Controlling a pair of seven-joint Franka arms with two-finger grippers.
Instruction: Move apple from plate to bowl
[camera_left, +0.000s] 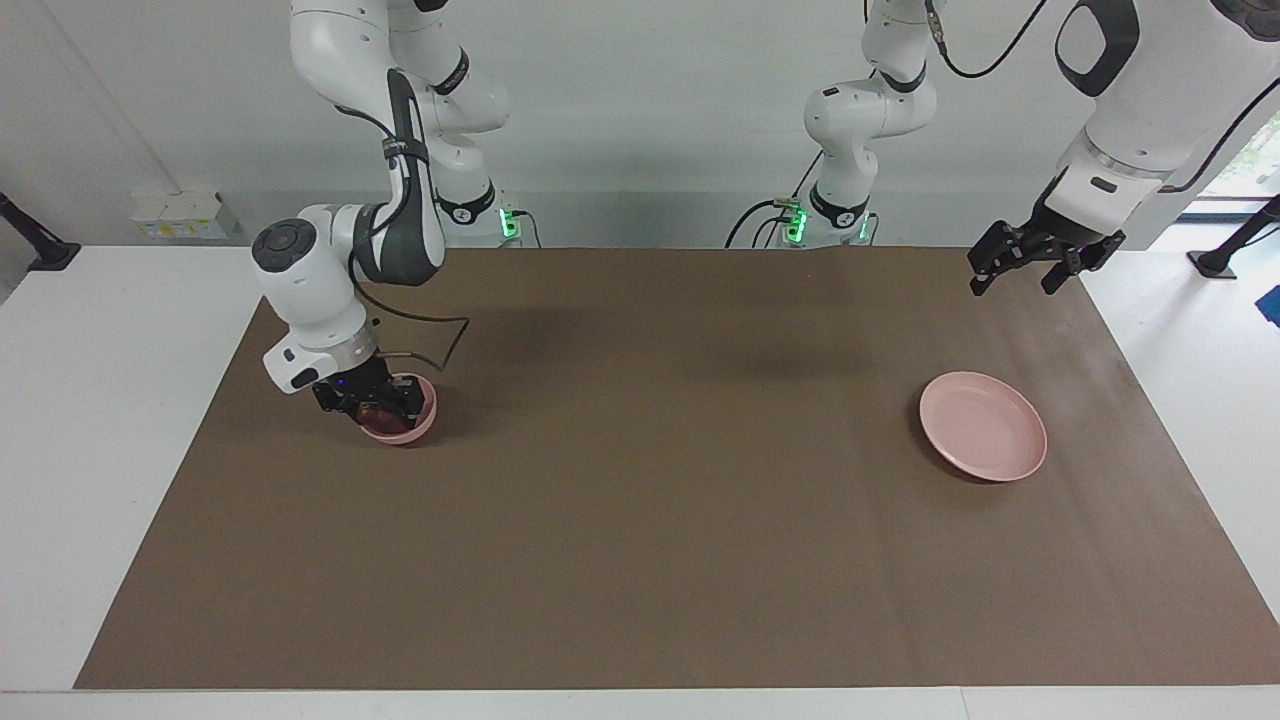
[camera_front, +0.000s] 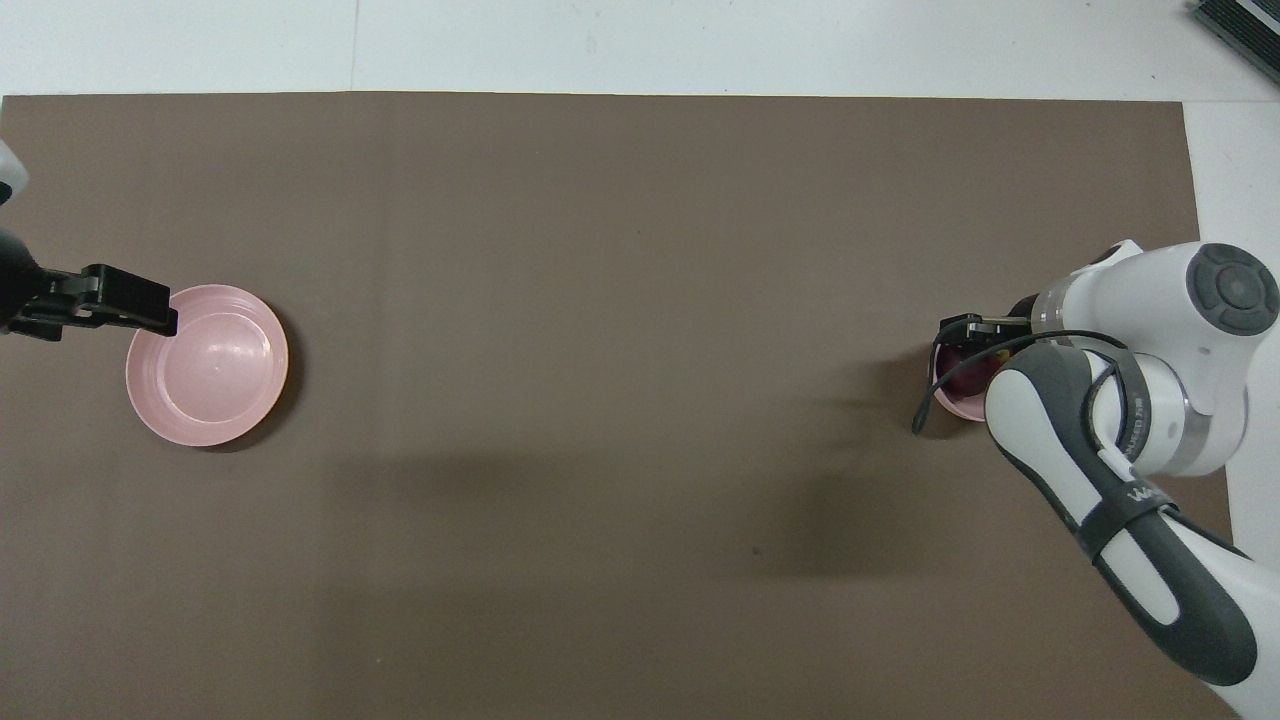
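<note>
The right gripper (camera_left: 372, 402) is down in the bowl (camera_left: 420, 420), fingers around the apple (camera_left: 372, 412). The plate (camera_left: 983, 425) lies bare on the brown mat (camera_left: 640, 520). The left gripper (camera_left: 1040, 262) waits raised, fingers wide.

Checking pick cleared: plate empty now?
Empty. The plate shows only bare pink surface in both views; a dark red apple sits inside the bowl.

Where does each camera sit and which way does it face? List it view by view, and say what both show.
Facing view: high across the table, looking at the robots; both arms with bases show, the right tool in the bowl, the left tool raised.
Overhead view: above the robots' end, looking steeply down; the right forearm and the left tool's tip show.
Shared: bowl, plate, brown mat, half a turn apart.
</note>
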